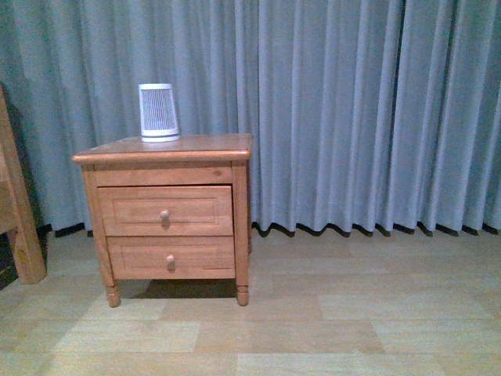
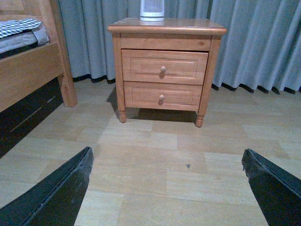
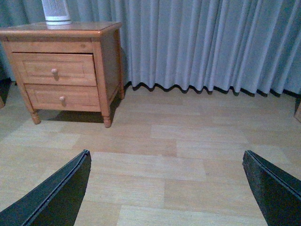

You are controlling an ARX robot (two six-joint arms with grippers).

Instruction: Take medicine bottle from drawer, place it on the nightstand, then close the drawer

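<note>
Left pincer (image 2: 167,150) and right pincer (image 3: 165,151) hang released, empty, well short of the nightstand (image 1: 196,146). Its upper drawer (image 1: 125,210) is shut; the medicine bottle is unseen, presumably inside. Opening comes first: grip the knob (image 1: 164,215), pull.

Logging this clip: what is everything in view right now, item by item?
nightstand: one, honey wood, on floor before curtain
drawer: one, honey wood, upper, shut
lower drawer: one, honey wood, shut
ribbed cylinder: one, white-grey, on nightstand top
medicine bottle: none in view
curtain: one, grey-blue, behind nightstand
floor: one, pale wood planks
bed frame: one, wood, left of nightstand
bedding: one, checked, on bed
left gripper: one, black, open, above floor
right gripper: one, black, open, above floor
</note>
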